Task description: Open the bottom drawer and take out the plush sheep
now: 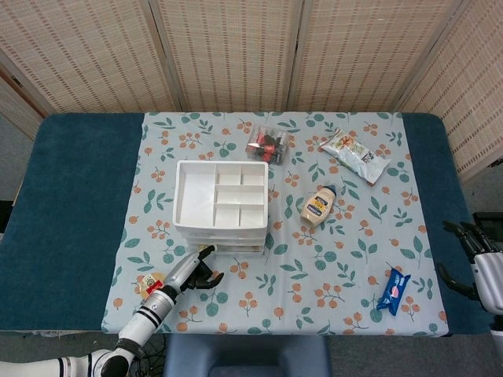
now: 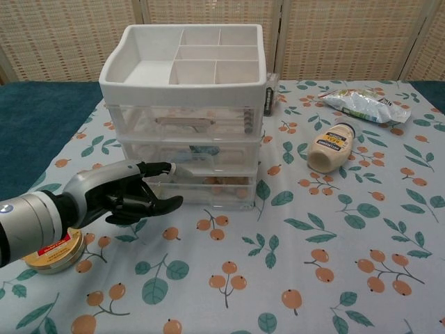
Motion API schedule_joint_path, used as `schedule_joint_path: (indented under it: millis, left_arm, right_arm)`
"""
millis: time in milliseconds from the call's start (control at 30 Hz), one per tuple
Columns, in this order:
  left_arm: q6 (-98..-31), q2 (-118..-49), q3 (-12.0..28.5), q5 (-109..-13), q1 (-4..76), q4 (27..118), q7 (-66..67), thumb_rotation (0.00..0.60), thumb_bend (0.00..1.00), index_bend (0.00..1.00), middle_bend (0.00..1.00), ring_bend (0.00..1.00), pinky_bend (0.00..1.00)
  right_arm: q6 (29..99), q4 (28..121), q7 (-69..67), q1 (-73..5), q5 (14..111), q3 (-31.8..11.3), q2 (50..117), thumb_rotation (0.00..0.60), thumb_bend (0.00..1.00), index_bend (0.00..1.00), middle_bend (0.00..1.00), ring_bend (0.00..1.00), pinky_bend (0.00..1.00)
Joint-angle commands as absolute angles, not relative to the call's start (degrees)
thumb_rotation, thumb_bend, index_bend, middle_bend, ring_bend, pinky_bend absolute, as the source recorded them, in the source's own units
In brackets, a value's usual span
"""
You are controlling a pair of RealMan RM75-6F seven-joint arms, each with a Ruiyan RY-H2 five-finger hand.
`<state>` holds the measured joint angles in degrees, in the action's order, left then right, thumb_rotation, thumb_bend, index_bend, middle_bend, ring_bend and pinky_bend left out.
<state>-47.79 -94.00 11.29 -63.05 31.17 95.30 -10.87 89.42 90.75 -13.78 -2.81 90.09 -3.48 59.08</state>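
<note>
A white three-drawer unit [image 2: 184, 118] [image 1: 220, 206] stands left of centre on the floral cloth, with an open divided tray on top. Its clear bottom drawer [image 2: 208, 189] is closed, and pale tan shapes show dimly through the front; I cannot make out the plush sheep. My left hand [image 2: 125, 195] [image 1: 192, 271] is at the drawer's front left. One finger reaches out to the drawer's upper lip, the others curl beneath, and it holds nothing. My right hand [image 1: 478, 255] hangs at the table's right edge, fingers apart and empty.
A round tin [image 2: 52, 250] lies under my left forearm. A mayonnaise bottle [image 2: 332, 147] lies right of the drawers and a snack bag [image 2: 361, 106] further back. A blue packet [image 1: 393, 290] sits front right, and a clear box [image 1: 266, 145] stands behind the drawers.
</note>
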Motion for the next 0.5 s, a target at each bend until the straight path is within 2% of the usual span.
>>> schedule_joint_path:
  millis: [33,500]
  left_arm:
    - [-47.6,-94.1,10.6,-62.2,31.8,95.1,-9.5,0.600,0.38,0.19,1.00,1.00,1.00]
    - [-52.5,-97.0,9.9,-61.3,32.9,93.1,-2.0,0.600,0.38,0.18,1.00,1.00,1.00]
  right_arm:
    - [89.4,90.7,-13.8,-2.8,90.1,-3.4,59.2,0.600,0.37,0.12,0.24,0.18,0.25]
    - [89.0,90.6,-13.7,-2.8,89.9,-3.3,59.1,0.600,0.37,0.12,0.24,0.18,0.25]
